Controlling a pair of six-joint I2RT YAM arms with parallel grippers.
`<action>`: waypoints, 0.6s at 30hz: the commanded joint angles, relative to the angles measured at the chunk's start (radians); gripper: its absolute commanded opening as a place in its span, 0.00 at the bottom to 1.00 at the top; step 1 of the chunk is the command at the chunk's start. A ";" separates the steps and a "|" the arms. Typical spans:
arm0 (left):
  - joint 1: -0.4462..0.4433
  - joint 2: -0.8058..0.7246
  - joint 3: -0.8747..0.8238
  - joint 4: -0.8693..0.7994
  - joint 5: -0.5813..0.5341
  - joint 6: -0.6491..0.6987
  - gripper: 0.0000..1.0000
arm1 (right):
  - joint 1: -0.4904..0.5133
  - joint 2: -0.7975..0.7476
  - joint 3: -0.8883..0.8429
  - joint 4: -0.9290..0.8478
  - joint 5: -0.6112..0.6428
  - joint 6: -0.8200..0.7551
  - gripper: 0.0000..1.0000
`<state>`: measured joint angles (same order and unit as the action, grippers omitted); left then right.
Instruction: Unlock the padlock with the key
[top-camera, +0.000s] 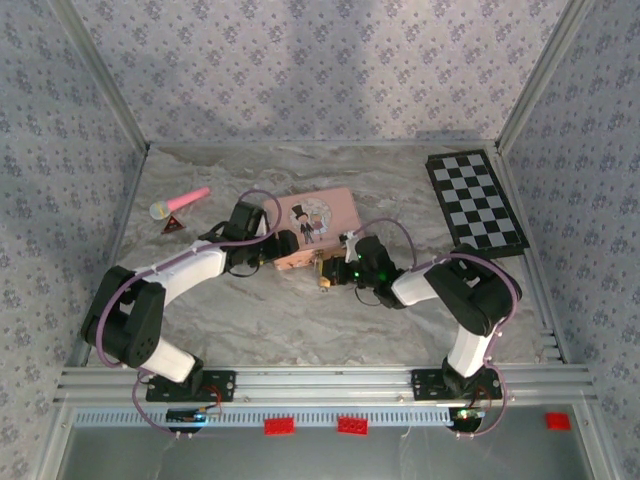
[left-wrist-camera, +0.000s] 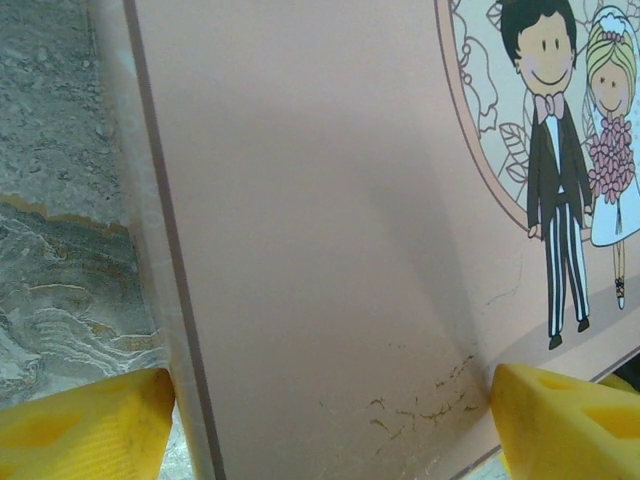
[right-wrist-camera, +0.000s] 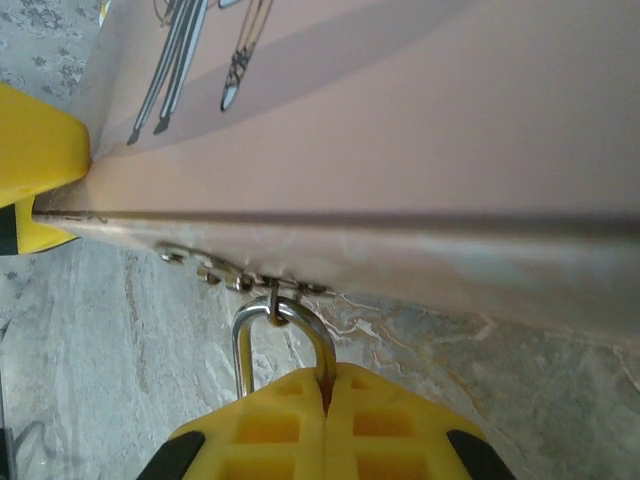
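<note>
The pink box (left-wrist-camera: 300, 250) is clamped by the left gripper (left-wrist-camera: 330, 390), the padlock (right-wrist-camera: 241, 360) at its hasp (right-wrist-camera: 245, 281) pinched by the closed right gripper (right-wrist-camera: 325, 400): steadying seems underway, and key alignment is needed next.

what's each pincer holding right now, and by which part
Right pincer is shut on the padlock, at the base of its shackle. Left pincer straddles the pink box, fingers against its left and front sides.

The box (top-camera: 318, 222) sits mid-table and blocks the middle. The left gripper (top-camera: 283, 243) hugs its left end; the right gripper (top-camera: 333, 271) is pressed shut at its front. The chessboard (top-camera: 475, 200) fills the far right corner. A hand can pass over the open table (top-camera: 300, 320) in front.
</note>
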<state>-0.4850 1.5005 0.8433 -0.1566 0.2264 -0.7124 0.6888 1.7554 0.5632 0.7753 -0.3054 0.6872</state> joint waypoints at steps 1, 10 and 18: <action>-0.012 0.032 0.012 0.005 -0.014 -0.030 0.82 | 0.018 -0.025 -0.045 0.027 0.087 0.118 0.00; -0.078 0.040 0.014 0.027 -0.060 -0.083 0.81 | 0.030 -0.029 -0.108 0.197 0.200 0.296 0.00; -0.139 0.013 -0.023 0.080 -0.120 -0.175 0.81 | 0.032 -0.033 -0.141 0.251 0.298 0.373 0.00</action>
<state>-0.5907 1.5139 0.8406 -0.0959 0.1226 -0.8402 0.7185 1.7405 0.4397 0.9661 -0.0872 0.9966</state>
